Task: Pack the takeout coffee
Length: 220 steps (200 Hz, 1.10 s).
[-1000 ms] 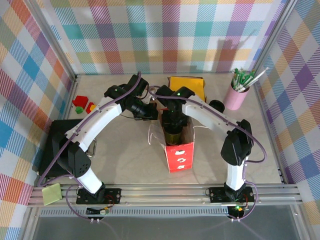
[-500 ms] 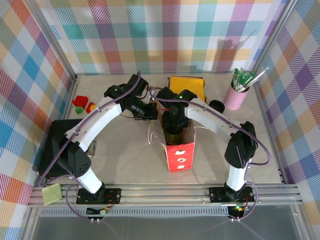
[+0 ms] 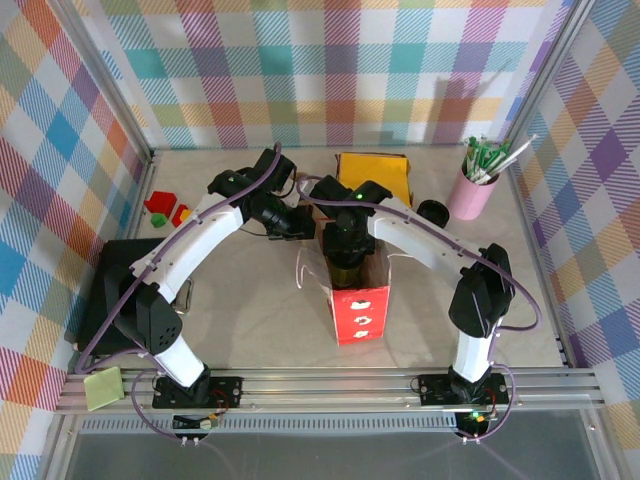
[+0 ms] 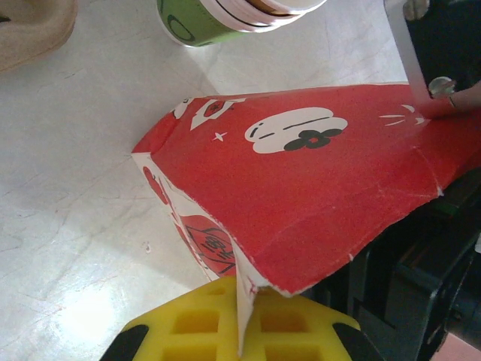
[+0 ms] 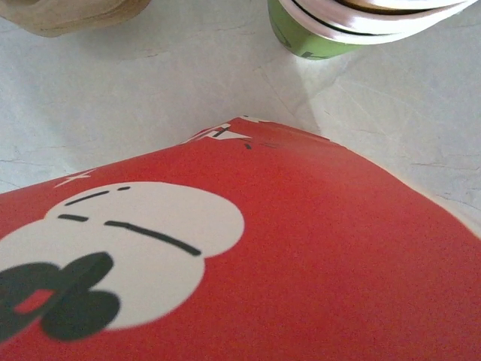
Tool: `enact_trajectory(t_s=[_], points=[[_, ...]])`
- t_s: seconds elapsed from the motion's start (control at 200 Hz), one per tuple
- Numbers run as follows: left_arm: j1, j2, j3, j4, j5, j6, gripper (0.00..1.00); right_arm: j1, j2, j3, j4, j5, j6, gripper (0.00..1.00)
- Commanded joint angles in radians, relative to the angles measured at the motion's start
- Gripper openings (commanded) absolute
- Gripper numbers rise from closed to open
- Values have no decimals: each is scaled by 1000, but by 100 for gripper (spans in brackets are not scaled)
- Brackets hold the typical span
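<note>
A red paper bag [image 3: 358, 312] with white cartoon prints stands open at the table's middle. It looms close in the left wrist view [image 4: 316, 188] and the right wrist view [image 5: 301, 271]. My left gripper [image 3: 298, 222] is shut on the bag's rim, and the yellow pads [image 4: 192, 325] pinch the paper edge. My right gripper [image 3: 347, 250] reaches down into the bag's mouth, closed round the takeout coffee [image 3: 347, 272], an olive-green cup with a dark inside. The bag wall hides its fingers in the right wrist view.
A nested stack of green cups [image 4: 225, 15] [image 5: 353, 26] stands just beyond the bag. At the back are a yellow box [image 3: 378, 170], a black lid [image 3: 433, 211] and a pink pen cup [image 3: 470, 195]. A black tray [image 3: 105, 290] lies at the left.
The right arm's elbow has swung slightly but its gripper has stayed in the bag's mouth. The bag's left handle has not moved. The left gripper keeps its hold.
</note>
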Motion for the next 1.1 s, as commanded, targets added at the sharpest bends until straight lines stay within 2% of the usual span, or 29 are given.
enact_trajectory(t_s=[0.0, 0.32, 1.095], points=[[15, 7, -5, -24, -7, 3, 0, 5, 6, -39, 7, -22, 3, 51], [17, 13, -2, -23, -4, 3, 0, -13, 24, -89, 35, -72, 4, 51], [25, 23, -10, -23, -6, -3, 1, -27, 179, -61, -40, -177, -59, 50]])
